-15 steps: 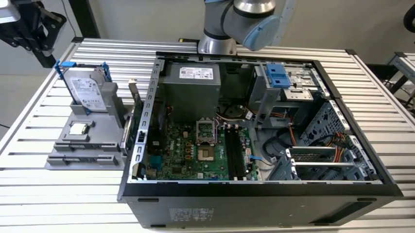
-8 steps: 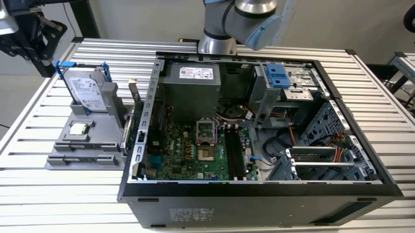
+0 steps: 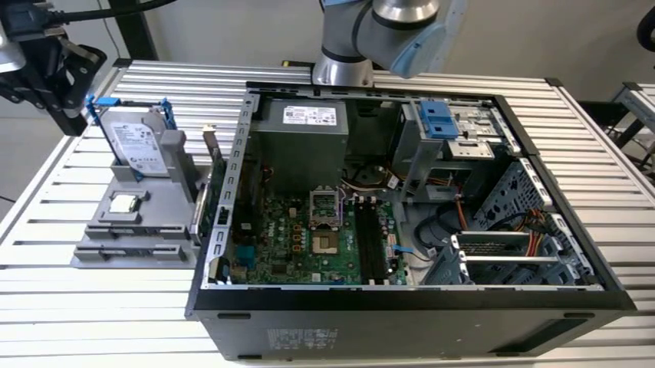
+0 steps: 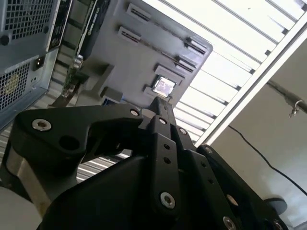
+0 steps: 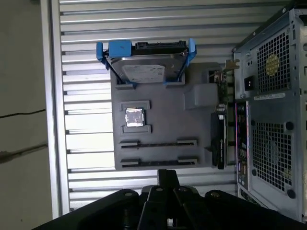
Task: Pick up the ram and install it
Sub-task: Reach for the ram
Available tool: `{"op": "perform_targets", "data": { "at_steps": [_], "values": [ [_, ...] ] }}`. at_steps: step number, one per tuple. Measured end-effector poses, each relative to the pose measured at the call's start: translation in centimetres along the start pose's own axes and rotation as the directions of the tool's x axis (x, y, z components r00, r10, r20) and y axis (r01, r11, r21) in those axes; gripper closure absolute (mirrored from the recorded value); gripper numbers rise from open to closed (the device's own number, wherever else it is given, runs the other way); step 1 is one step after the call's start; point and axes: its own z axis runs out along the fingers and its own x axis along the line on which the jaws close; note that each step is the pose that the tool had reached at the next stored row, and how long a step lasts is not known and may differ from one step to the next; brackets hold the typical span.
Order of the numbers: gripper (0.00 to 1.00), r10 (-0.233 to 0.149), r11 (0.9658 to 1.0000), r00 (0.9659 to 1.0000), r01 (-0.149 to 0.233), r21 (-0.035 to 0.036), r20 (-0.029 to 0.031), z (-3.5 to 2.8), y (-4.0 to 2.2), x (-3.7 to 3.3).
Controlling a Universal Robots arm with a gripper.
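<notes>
My black gripper [image 3: 73, 125] hangs high at the exterior view's left, by the near end of the grey fixture [image 3: 107, 230]. Its fingers [image 4: 161, 106] are pressed together with nothing between them. In the first wrist view the gripper [image 5: 168, 175] sits over the table just off the fixture's edge, beside two long grooves [image 5: 158, 143]. Each groove holds a thin dark strip seen edge-on, and I cannot tell whether either is the ram. The black memory slots [image 3: 373, 239] lie on the motherboard [image 3: 297, 245] inside the open case.
On the fixture a silver hard drive [image 3: 137, 143] with blue rails stands upright, a processor chip [image 3: 124, 203] lies flat, and a black card [image 5: 218, 143] stands at the edge facing the case. The open computer case [image 3: 409, 307] fills the slatted table's middle; the arm's base [image 3: 343, 69] stands behind it.
</notes>
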Motion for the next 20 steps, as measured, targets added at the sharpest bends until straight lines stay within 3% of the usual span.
{"op": "perform_targets", "data": {
  "at_steps": [12,17,20],
  "values": [
    [1.0,-0.071,0.9975,0.9975,0.071,-0.0007,-0.0035,-0.03,-0.7,-0.39],
    [1.0,-0.083,0.9965,0.9965,0.083,-0.0008,-0.0041,-0.06,-1.4,-0.45],
    [1.0,-0.084,0.9965,0.9965,0.084,-0.0009,-0.0041,-0.07,-1.53,-0.46]
  ]
}}
